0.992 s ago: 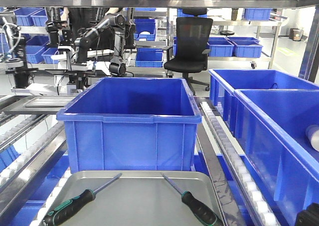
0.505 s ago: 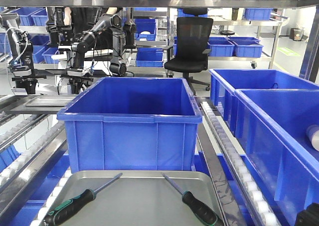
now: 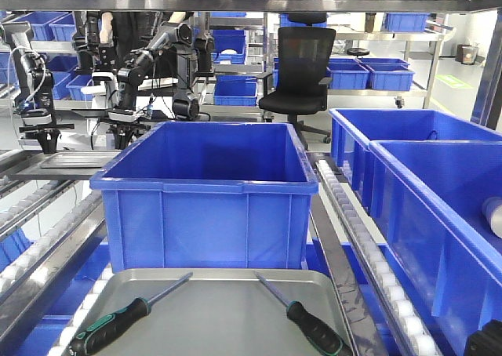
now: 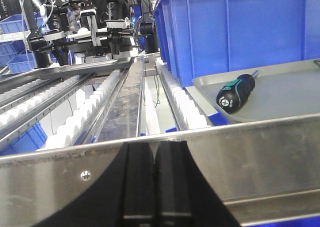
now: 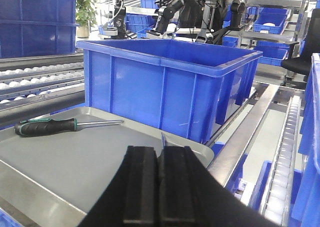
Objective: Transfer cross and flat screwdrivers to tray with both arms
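You had both screwdrivers lying in the grey tray (image 3: pixel 220 309), just in front of the big blue bin (image 3: pixel 205 195): one (image 3: pixel 118 321) toward its left edge, the other (image 3: pixel 306 321) toward its right. Your left gripper (image 4: pixel 154 187) and right gripper (image 5: pixel 157 187) were each pressed closed, holding nothing.

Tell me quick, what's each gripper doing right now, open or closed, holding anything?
Left gripper: closed, holding nothing.
Right gripper: closed, holding nothing.
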{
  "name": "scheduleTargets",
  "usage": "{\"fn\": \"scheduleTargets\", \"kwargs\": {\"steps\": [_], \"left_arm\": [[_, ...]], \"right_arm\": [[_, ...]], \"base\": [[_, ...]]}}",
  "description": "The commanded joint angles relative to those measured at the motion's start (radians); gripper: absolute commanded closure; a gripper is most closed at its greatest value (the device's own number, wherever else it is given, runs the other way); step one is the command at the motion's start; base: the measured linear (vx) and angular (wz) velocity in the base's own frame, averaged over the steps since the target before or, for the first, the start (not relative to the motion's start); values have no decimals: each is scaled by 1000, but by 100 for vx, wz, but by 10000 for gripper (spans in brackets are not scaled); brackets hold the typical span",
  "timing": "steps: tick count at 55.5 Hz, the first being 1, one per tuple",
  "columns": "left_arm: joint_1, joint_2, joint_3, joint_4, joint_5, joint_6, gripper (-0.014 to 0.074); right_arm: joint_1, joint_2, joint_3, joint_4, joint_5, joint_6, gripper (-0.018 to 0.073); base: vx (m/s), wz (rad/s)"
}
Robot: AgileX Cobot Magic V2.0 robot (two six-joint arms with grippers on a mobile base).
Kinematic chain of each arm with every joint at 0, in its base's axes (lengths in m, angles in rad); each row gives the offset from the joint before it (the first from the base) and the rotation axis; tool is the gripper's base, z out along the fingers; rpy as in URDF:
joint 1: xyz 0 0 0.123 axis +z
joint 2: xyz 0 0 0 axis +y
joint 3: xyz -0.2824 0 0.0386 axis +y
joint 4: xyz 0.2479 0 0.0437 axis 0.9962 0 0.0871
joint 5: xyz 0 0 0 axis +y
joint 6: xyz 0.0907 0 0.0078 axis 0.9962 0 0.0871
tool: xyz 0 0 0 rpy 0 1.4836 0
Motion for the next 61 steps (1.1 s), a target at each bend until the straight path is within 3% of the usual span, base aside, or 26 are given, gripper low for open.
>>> {"fn": "scheduleTargets", "kwargs": {"steps": [1,6,11,18,25,32,39,61], "left_arm": [[-1,-14,-26,-2,-90,-9,599],[-1,-14,-26,-2,-90,-9,599],[-1,-14,-26,-2,-90,-9,599],[-1,-14,-26,-2,-90,-9,599],[-1,-14,-26,-2,-90,-9,599],[-1,-14,-26,-2,-90,-9,599],[-1,-13,-26,-2,-90,-9,599],[-1,-12,-26,-2,-90,-9,599]], "right_arm": [[-3,4,-27,3,-69,-3,567],[-4,4,-24,-18,-63,-1,567],[-12,-8,-13,-171,-66,44,567],[-91,-77,111,-418,-146,294,567],[-232,-216,303,-517,-256,495,567],[-335,-389,458,-522,-275,543,567],[-386,-509,522,-524,-227,575,567],[-386,-504,523,-524,-209,581,567]], "base": [[0,0],[0,0],[0,0],[0,0],[0,0],[0,0],[0,0],[0,0]]}}
